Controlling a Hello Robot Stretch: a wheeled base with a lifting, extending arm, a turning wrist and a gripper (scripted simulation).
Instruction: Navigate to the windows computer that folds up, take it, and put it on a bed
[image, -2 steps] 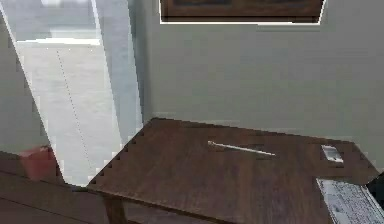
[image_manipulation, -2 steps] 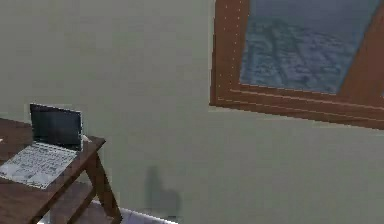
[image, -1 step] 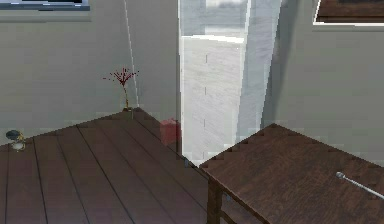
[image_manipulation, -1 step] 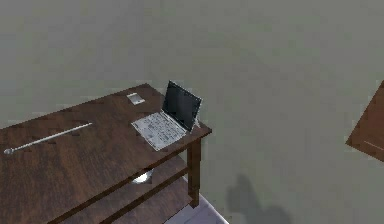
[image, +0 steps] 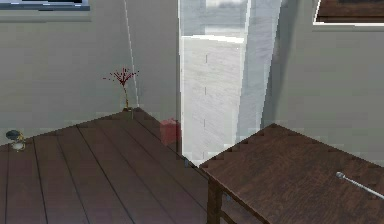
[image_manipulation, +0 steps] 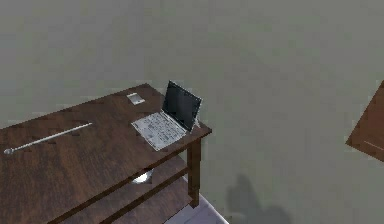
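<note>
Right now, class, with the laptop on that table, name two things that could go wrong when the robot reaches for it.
1. The laptop sits open near the corner of the table; a nudge might push it off the edge.
2. The thin grey rod on the same tabletop might get swept aside during the reach.

Dark floorboards (image: 90, 170) run back to grey walls. In the far corner stands a thin plant (image: 122, 85) with reddish, spiky twigs. A small red box (image: 171, 131) sits on the floor just beside the foot of a tall white panel (image: 215, 90). At the lower right, a dark wooden table (image: 280, 165) bears a thin pale rod (image: 360, 185). A small round thing (image: 14, 138) lies near the left edge.
</note>
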